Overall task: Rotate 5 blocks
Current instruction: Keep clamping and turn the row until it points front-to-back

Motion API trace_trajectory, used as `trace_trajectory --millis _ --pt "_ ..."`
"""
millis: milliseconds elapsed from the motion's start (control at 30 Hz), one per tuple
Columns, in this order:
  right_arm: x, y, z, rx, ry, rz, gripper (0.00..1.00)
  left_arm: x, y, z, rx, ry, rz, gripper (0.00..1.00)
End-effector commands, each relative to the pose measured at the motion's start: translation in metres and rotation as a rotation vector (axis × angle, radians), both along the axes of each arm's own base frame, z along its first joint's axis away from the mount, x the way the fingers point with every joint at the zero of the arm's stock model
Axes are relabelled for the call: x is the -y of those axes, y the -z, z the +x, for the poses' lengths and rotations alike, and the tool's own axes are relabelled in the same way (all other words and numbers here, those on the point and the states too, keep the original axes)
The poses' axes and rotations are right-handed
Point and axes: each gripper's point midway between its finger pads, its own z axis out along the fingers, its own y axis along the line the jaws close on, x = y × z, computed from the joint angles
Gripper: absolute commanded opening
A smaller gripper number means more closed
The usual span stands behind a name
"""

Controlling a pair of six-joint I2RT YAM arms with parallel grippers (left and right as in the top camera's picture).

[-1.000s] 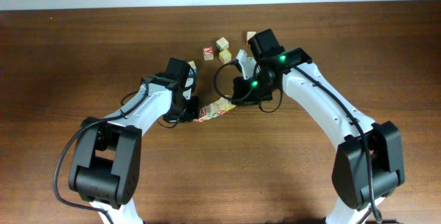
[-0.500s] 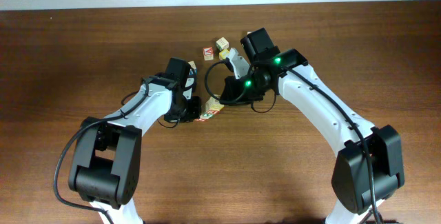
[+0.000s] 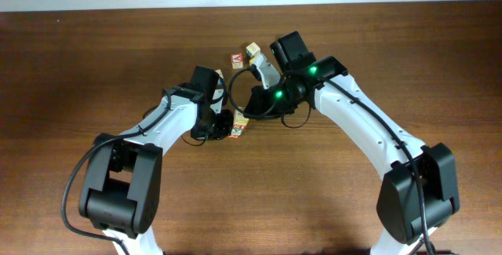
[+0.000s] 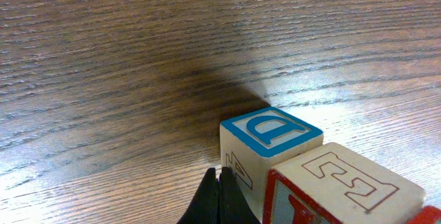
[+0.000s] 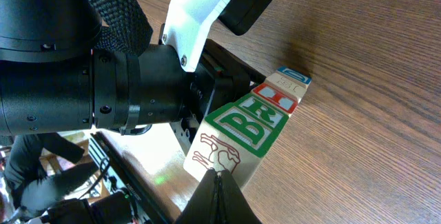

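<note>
**Booth:** Something swung through the middle there. What moved?

**Me:** My right arm did. It came in leftward over the table (image 3: 94, 59). The short row of cubes had lain stretched out on a slant between my arms, and it ended up turned steeper, still largely in view between my grippers. I judged the row had turned as one piece, so a single nudge served more than one of the blocks.

**Booth:** And the jaws?

**Me:** Both pairs were pinched fully together and carried nothing. My right tip sat at the near side of the green block (image 5: 242, 133). My left gripper (image 4: 219, 195) was at the lower corner of the blue-marked cube (image 4: 271, 136), on the row's other end. The red block (image 5: 274, 101) was wedged between those two, touching both.

**Booth:** Could you read anything?

**Me:** There was a green-bordered "B" on the green block, with a brown line drawing on its side, and a blue "D" on the end cube. The red one looked like an "E", though I couldn't swear to it. The far red-marked block (image 3: 236, 59) and the far pale block (image 3: 252, 50) lay apart from the row. Their letters were too small to read.
</note>
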Motion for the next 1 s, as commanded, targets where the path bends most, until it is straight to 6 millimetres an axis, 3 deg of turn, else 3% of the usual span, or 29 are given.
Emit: trace_trajectory --millis 0,233,967 --pt "0.001 0.025 -0.004 -0.025 0.006 -0.076 0.04 0.019 -0.008 -0.003 -0.017 0.022 -0.102 0.0" --pt "-0.003 0.024 -0.001 -0.014 0.012 -0.066 0.04 -0.002 -0.008 0.004 -0.027 -0.036 -0.099 0.0" --pt "-0.015 0.022 -0.001 0.025 -0.005 -0.063 0.04 -0.006 -0.007 0.005 -0.025 -0.045 -0.091 0.0"
